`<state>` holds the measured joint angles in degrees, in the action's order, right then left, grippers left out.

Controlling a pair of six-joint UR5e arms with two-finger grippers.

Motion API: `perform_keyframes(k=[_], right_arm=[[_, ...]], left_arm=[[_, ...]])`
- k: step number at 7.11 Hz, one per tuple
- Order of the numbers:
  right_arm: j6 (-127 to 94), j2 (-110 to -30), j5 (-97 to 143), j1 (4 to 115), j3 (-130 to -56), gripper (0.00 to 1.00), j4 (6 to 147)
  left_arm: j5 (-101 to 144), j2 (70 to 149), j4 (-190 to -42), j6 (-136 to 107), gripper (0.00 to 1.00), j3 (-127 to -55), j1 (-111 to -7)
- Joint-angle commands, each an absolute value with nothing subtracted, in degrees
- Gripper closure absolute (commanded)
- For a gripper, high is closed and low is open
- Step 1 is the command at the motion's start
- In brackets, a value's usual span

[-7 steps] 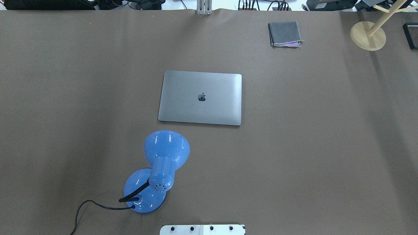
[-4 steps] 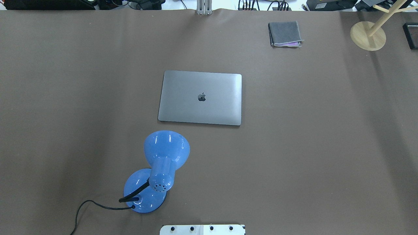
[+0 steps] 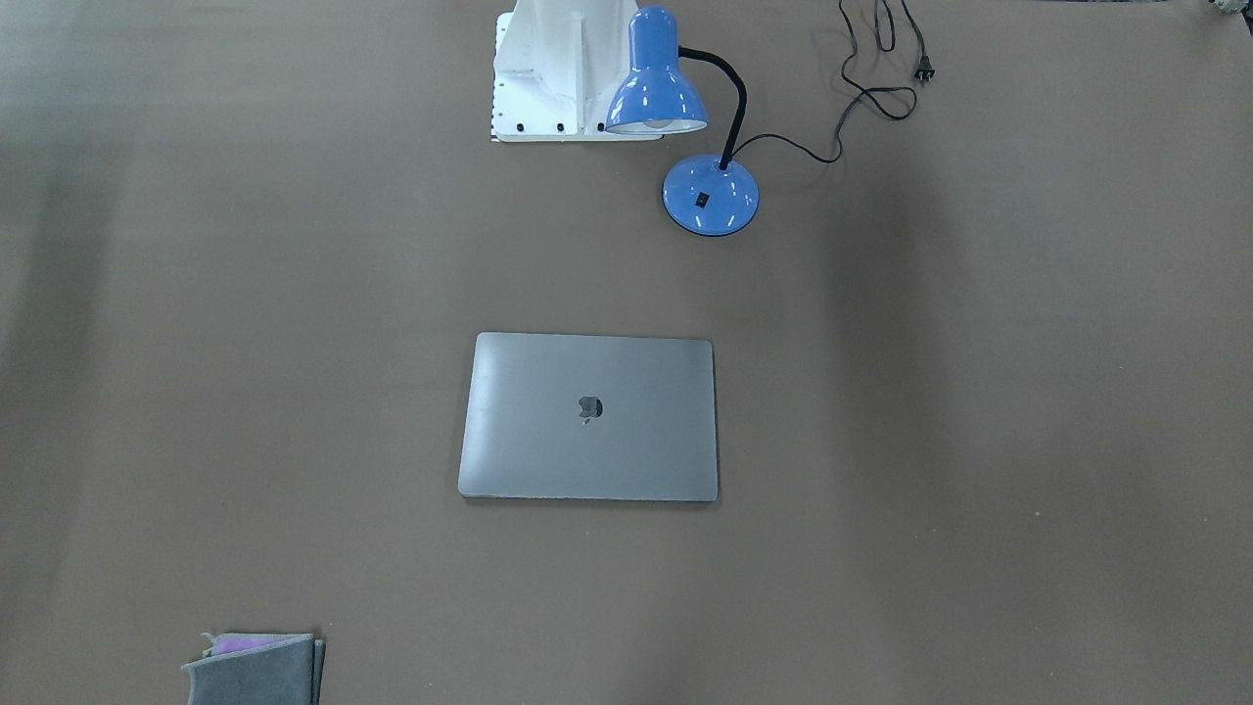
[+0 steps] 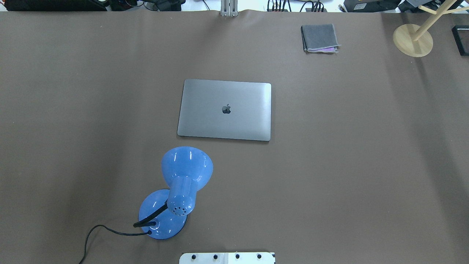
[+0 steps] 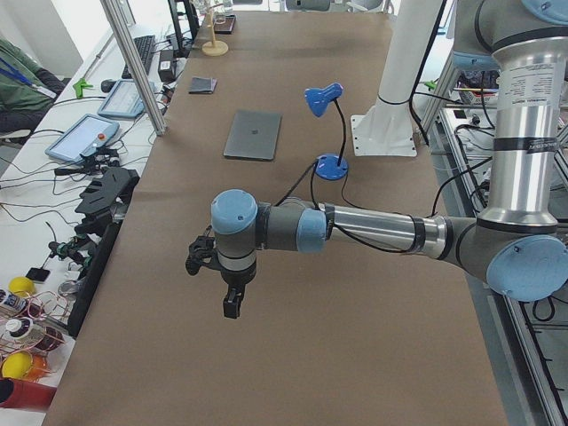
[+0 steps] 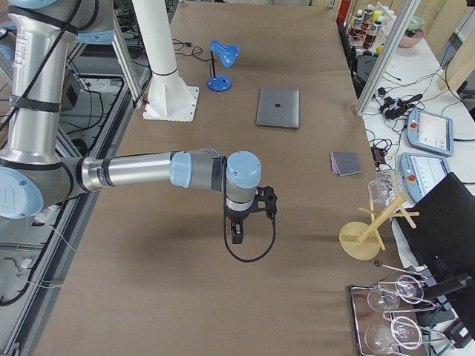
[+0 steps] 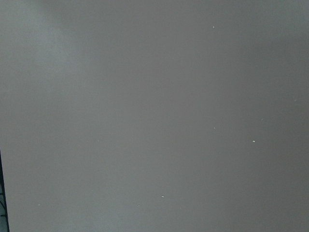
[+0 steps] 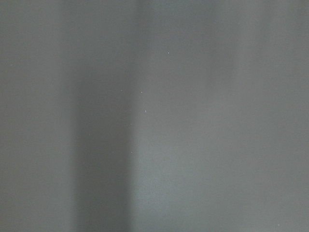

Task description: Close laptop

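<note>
The space-grey laptop (image 4: 224, 110) lies flat in the middle of the brown table with its lid down and the dark apple logo facing up; it also shows in the front view (image 3: 589, 416) and both side views (image 5: 253, 135) (image 6: 278, 107). My left gripper (image 5: 229, 302) hangs over the table's left end, far from the laptop. My right gripper (image 6: 237, 231) hangs over the right end, also far from it. Both show only in the side views, so I cannot tell if they are open or shut. The wrist views show only bare table.
A blue desk lamp (image 4: 176, 190) with a black cord stands between the laptop and the robot base (image 4: 227, 257). A folded grey cloth (image 4: 319, 38) lies at the far right. A wooden stand (image 4: 413, 39) is at the far right corner.
</note>
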<state>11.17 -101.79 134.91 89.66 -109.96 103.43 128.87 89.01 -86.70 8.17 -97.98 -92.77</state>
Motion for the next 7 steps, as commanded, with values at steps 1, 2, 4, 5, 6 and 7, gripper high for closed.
perform_keyframes(k=[1,2,4,5,6,7], right_arm=[[11.0,-103.9,134.2,89.7,-112.5,0.00,103.5],[11.0,-105.3,134.0,89.6,-113.4,0.00,103.4],[10.6,-106.7,133.3,89.7,-113.9,0.00,103.2],[10.6,-107.2,133.2,89.7,-114.0,0.00,103.3],[10.7,-107.5,133.1,89.7,-114.3,0.00,103.2],[10.6,-107.7,132.9,89.7,-114.4,0.00,103.4]], left_arm=[[128.6,88.9,-86.5,8.2,0.01,-98.1,-92.7],[128.8,88.6,-86.6,8.2,0.01,-98.3,-92.9],[128.4,88.4,-86.4,8.2,0.01,-98.2,-92.7],[128.4,87.6,-86.5,8.2,0.01,-98.2,-92.7],[128.4,86.9,-86.6,8.2,0.01,-97.8,-92.7],[128.4,86.2,-86.5,8.2,0.01,-98.1,-92.7]])
